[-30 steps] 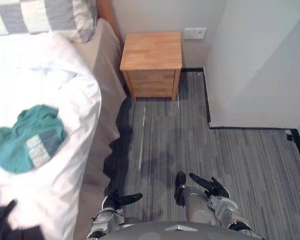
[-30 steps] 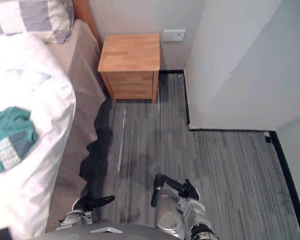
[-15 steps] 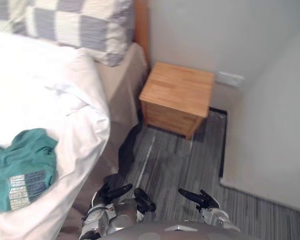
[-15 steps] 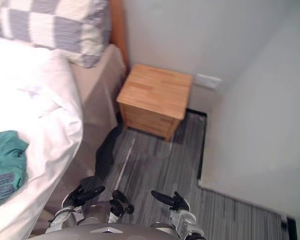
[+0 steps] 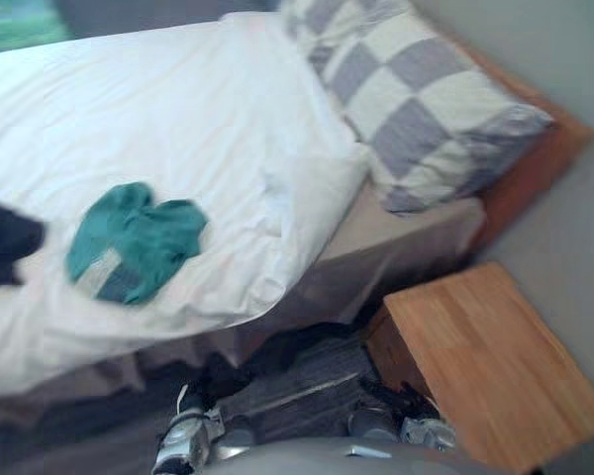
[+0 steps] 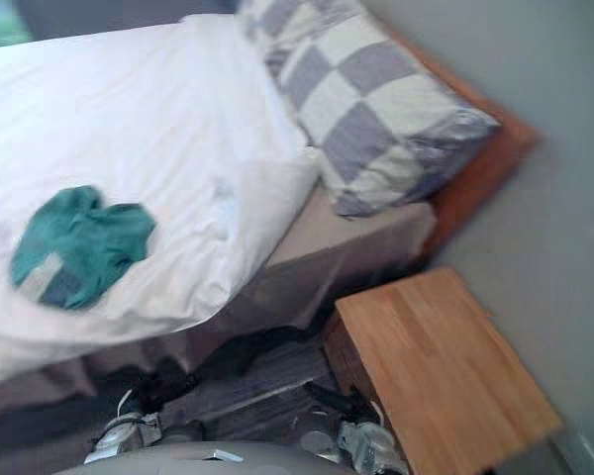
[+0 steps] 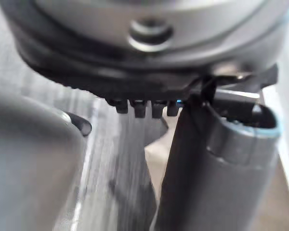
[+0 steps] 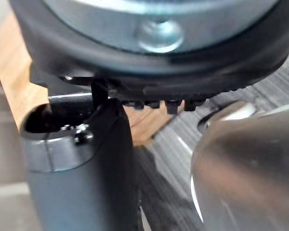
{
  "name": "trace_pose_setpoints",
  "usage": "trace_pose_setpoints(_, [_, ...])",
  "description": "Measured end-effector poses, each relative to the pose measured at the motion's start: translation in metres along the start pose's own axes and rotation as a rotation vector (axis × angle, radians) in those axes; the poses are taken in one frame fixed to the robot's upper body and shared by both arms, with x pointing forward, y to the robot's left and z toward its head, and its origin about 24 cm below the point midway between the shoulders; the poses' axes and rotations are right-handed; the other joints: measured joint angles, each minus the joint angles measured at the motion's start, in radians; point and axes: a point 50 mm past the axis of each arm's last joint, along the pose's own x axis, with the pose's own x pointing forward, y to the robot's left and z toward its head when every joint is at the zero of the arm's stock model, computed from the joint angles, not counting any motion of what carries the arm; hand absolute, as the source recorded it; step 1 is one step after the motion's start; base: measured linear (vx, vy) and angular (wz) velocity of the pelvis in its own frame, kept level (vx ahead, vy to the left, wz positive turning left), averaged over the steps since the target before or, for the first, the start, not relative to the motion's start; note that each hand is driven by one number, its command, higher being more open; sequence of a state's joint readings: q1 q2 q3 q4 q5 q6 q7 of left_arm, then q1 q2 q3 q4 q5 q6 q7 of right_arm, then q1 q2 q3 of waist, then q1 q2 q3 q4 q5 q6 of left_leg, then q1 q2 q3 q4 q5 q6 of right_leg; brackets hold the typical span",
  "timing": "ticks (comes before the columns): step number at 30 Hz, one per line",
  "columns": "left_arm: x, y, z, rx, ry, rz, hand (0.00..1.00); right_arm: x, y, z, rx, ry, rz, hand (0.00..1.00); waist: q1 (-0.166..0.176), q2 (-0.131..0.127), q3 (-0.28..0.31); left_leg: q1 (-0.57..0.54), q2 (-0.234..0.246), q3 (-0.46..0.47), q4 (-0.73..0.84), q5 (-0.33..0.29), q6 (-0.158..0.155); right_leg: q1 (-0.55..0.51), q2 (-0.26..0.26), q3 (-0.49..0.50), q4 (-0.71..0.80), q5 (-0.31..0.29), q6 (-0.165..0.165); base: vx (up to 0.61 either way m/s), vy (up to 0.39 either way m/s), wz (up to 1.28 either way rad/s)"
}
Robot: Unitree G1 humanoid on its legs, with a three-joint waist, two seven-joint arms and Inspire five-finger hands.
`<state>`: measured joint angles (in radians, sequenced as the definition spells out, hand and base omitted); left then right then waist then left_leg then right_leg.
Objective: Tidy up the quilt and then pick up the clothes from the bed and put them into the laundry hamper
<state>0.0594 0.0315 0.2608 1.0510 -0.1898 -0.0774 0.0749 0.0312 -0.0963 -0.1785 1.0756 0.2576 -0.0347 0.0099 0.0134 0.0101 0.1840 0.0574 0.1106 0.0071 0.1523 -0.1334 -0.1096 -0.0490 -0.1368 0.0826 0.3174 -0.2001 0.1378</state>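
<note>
1. Bed [image 5: 408, 237]: white quilt [image 5: 178, 109] spread over most of it. The near corner by the pillow is rumpled and folded back, so a strip of beige sheet is exposed there.
2. Teal garment [image 5: 134, 240]: lies crumpled on top of the quilt, toward the near edge of the bed, with a paler patch on its lower part. Neither hand touches it.
3. Dark garment [image 5: 5, 242]: on the quilt beside the teal one, cut off by the edge of the left eye view. A small gap of quilt lies between the two.
4. Checked pillow [image 5: 426, 99]: grey and cream, at the head of the bed against the wooden headboard [image 5: 537, 158].
5. Wooden nightstand [image 5: 485, 356]: stands on the striped grey carpet [image 5: 297, 388], just beside the head end of the bed.
6. Left hand [image 7: 216, 159]: low over the carpet near the bed's side, well apart from the clothes. Fingers relaxed, thumb out, nothing held.
7. Right hand [image 8: 82, 163]: low beside the nightstand, not touching it. Fingers loosely extended, nothing held.
</note>
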Motion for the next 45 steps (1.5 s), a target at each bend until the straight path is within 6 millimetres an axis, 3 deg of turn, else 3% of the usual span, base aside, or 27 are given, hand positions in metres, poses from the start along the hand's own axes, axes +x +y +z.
trace_pose_setpoints(2, [-0.002,0.001,-0.005,-0.025,0.002,0.014,1.00,0.000,0.002,0.001,-0.023,-0.002,0.008,1.00,-0.003,0.012,0.002,-0.005,0.040,-0.030,-0.038,0.033,-0.037,0.029,0.019,-0.109,0.016,-0.013,-0.020,0.10,-0.289,1.51])
trace_pose_setpoints(4, [-0.003,-0.004,-0.003,-0.058,-0.011,0.003,1.00,0.000,0.010,0.004,-0.040,-0.023,0.030,1.00,0.008,0.010,0.001,-0.037,0.064,-0.031,-0.048,0.067,-0.029,0.043,0.027,-0.190,0.012,-0.013,-0.021,0.08,-0.184,1.15])
trace_pose_setpoints(5, [-0.003,-0.004,0.001,-0.059,-0.029,-0.007,1.00,0.000,0.018,0.006,-0.002,-0.036,0.047,1.00,0.004,0.000,0.003,-0.052,0.080,0.045,-0.048,0.082,-0.006,0.060,0.011,-0.252,0.004,-0.014,-0.026,0.05,-0.110,1.22])
trace_pose_setpoints(7, [-0.003,0.002,-0.001,-0.075,-0.024,0.011,1.00,-0.002,0.024,0.008,0.063,-0.062,0.062,1.00,-0.008,-0.018,0.001,-0.043,0.145,0.422,0.023,0.067,0.036,0.114,-0.026,-0.332,-0.024,-0.019,-0.036,0.07,-0.026,1.11])
trace_pose_setpoints(8, [-0.003,0.004,-0.002,-0.071,-0.021,0.018,1.00,-0.002,0.025,0.009,0.082,-0.074,0.060,1.00,-0.014,-0.018,0.001,-0.033,0.165,0.501,0.041,0.073,0.042,0.130,-0.035,-0.342,-0.032,-0.019,-0.036,0.07,0.073,0.72])
trace_pose_setpoints(9, [-0.003,0.007,-0.007,-0.077,-0.001,0.037,1.00,-0.003,0.021,0.013,0.126,-0.098,0.050,1.00,-0.022,-0.015,-0.001,-0.011,0.166,0.580,0.047,0.093,0.024,0.159,-0.053,-0.350,-0.046,-0.017,-0.033,0.05,0.129,0.41])
trace_pose_setpoints(11, [-0.004,0.013,-0.010,-0.061,0.018,0.049,1.00,-0.005,0.024,0.019,0.175,-0.134,0.058,1.00,-0.019,-0.023,-0.015,0.034,0.111,0.585,-0.042,0.122,0.008,0.181,-0.073,-0.323,-0.082,0.002,-0.018,0.04,0.195,0.14])
trace_pose_setpoints(13, [-0.007,0.032,-0.016,-0.037,0.031,0.089,1.00,-0.012,0.028,0.029,0.240,-0.209,0.076,1.00,-0.034,-0.056,-0.039,0.097,0.034,0.588,-0.223,0.208,0.018,0.196,-0.087,-0.296,-0.140,0.039,-0.009,0.03,0.203,0.12])
trace_pose_setpoints(15, [-0.008,0.044,-0.020,-0.023,0.056,0.117,1.00,-0.017,0.023,0.049,0.271,-0.294,0.063,1.00,-0.045,-0.081,-0.042,0.103,0.024,0.586,-0.241,0.215,0.020,0.203,-0.089,-0.293,-0.154,0.061,-0.006,-0.01,0.124,0.07])
trace_pose_setpoints(18, [-0.012,0.055,-0.030,-0.016,0.091,0.141,1.00,-0.028,0.001,0.091,0.283,-0.470,0.020,1.00,-0.048,-0.094,-0.054,0.107,0.021,0.584,-0.244,0.215,0.020,0.210,-0.086,-0.284,-0.166,0.090,-0.009,-0.04,0.045,0.00])
trace_pose_setpoints(19, [-0.014,0.057,-0.033,-0.015,0.100,0.145,1.00,-0.037,-0.011,0.119,0.264,-0.571,-0.006,1.00,-0.051,-0.097,-0.056,0.106,0.021,0.579,-0.244,0.217,0.023,0.210,-0.086,-0.274,-0.166,0.094,-0.010,-0.07,0.018,0.04])
trace_pose_setpoints(20, [-0.014,0.057,-0.034,-0.014,0.102,0.146,1.00,-0.038,-0.013,0.124,0.261,-0.590,-0.011,1.00,-0.052,-0.097,-0.056,0.106,0.021,0.578,-0.244,0.217,0.023,0.210,-0.086,-0.273,-0.166,0.094,-0.010,-0.09,-0.001,0.07])
trace_pose_setpoints(22, [-0.018,0.062,-0.042,-0.009,0.136,0.154,1.00,-0.052,-0.023,0.167,0.231,-0.730,-0.035,1.00,-0.075,-0.092,-0.059,0.101,0.020,0.568,-0.245,0.222,0.029,0.211,-0.085,-0.272,-0.178,0.094,-0.010,-0.11,-0.017,0.07])
trace_pose_setpoints(25, [-0.018,0.062,-0.046,0.026,0.165,0.150,1.00,-0.067,-0.028,0.212,0.187,-0.839,-0.046,1.00,-0.092,-0.078,-0.067,0.071,0.020,0.560,-0.245,0.234,0.027,0.206,-0.081,-0.271,-0.217,0.091,-0.007,-0.12,-0.032,0.06])
trace_pose_setpoints(29, [-0.020,0.061,-0.051,0.020,0.185,0.140,1.00,-0.079,-0.025,0.245,0.085,-0.885,-0.033,1.00,-0.097,-0.065,-0.068,0.049,0.030,0.544,-0.245,0.250,0.025,0.193,-0.065,-0.272,-0.229,0.083,0.000,-0.11,-0.028,0.07])
trace_pose_setpoints(34, [-0.017,0.059,-0.043,0.035,0.160,0.113,1.00,-0.102,0.018,0.298,-0.174,-0.988,0.044,1.00,-0.100,-0.067,-0.066,-0.005,0.049,0.538,-0.245,0.268,0.030,0.141,-0.049,-0.256,-0.236,0.100,0.000,-0.02,-0.009,-0.01])
trace_pose_setpoints(36, [-0.014,0.061,-0.035,0.048,0.135,0.103,1.00,-0.124,0.051,0.335,-0.256,-1.085,0.095,1.00,-0.097,-0.078,-0.058,-0.037,0.057,0.538,-0.244,0.289,0.045,0.127,-0.037,-0.257,-0.262,0.147,0.002,0.05,-0.010,-0.03])
trace_pose_setpoints(39, [-0.011,0.061,-0.025,0.054,0.105,0.084,1.00,-0.155,0.082,0.374,-0.324,-1.193,0.145,1.00,-0.082,-0.095,-0.043,-0.069,0.059,0.520,-0.243,0.304,0.054,0.120,-0.025,-0.273,-0.290,0.171,-0.007,0.03,0.000,0.15])
trace_pose_setpoints(45, [-0.003,0.042,-0.002,0.068,0.026,0.013,1.00,-0.231,0.147,0.430,-0.560,-1.401,0.163,1.00,-0.021,-0.064,0.022,-0.127,0.082,0.487,-0.244,0.331,0.052,0.086,0.003,-0.276,-0.300,0.184,-0.022,-0.05,-0.012,0.13])
